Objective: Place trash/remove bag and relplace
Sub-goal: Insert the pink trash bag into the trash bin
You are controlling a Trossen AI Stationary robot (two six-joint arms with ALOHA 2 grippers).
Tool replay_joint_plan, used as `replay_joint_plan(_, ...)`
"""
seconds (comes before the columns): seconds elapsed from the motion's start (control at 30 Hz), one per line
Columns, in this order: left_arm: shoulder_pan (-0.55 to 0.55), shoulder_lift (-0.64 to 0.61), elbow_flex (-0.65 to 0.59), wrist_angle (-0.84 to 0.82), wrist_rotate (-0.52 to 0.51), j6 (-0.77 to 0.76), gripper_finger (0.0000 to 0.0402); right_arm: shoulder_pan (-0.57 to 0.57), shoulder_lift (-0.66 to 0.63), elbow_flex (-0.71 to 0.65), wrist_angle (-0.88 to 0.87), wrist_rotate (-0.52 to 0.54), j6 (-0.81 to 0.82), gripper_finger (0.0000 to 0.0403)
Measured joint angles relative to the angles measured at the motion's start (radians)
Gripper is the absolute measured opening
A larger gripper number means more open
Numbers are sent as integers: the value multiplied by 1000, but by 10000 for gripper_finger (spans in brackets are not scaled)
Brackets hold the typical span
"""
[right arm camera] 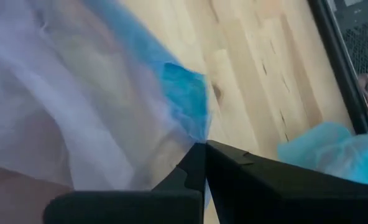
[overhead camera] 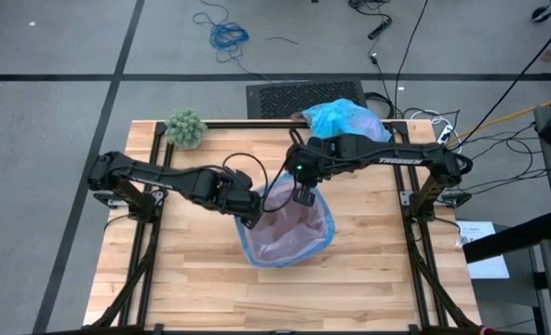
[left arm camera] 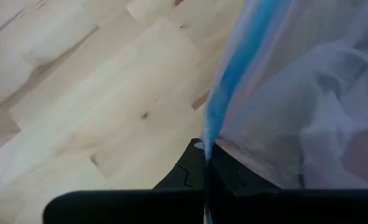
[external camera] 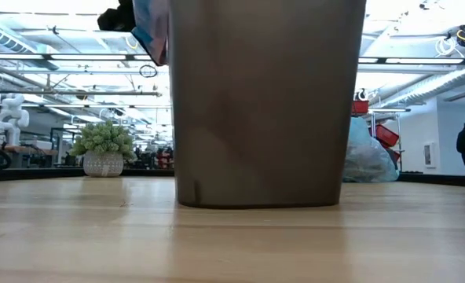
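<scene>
1. Bag: a thin translucent pink plastic liner with a blue rim (overhead camera: pixel 289 228) sits in the brown square bin (external camera: pixel 264 102) mid-tabletop.
2. Left gripper (overhead camera: pixel 249 212) and right gripper (overhead camera: pixel 303 195) each have jaws closed on the rim.
3. Uneven pulling could tear the film or tip the bin.
4. A crinkly light-blue plastic bag (overhead camera: pixel 345 118) waits at the far edge.

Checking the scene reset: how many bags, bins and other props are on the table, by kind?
Plastic bags: 2, a translucent pink bag with a blue rim lining the bin, and a crinkly light-blue plastic bag at the table's far edge
Brown bins: 1
Potted green plants: 1
Trash scraps: 0 visible
Total: 4
</scene>
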Motion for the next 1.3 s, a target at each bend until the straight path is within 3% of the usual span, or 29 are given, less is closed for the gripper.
replay_joint_plan(0.57, -19, 0, -31, 23, -21, -25, 0, 68, -55, -178, 53, 4, 300, 0)
replay_joint_plan(0.83, -27, 0, -31, 35, -46, -26, 0, 122, -85, -214, 76, 108, 399, 0)
replay_joint_plan(1.17, -40, 0, -44, 106, -81, -25, 0, 153, -120, -298, 120, 112, 478, 0)
replay_joint_plan(1.3, -40, 0, -44, 125, -90, -24, 0, 160, -153, -303, 137, 166, 478, 0)
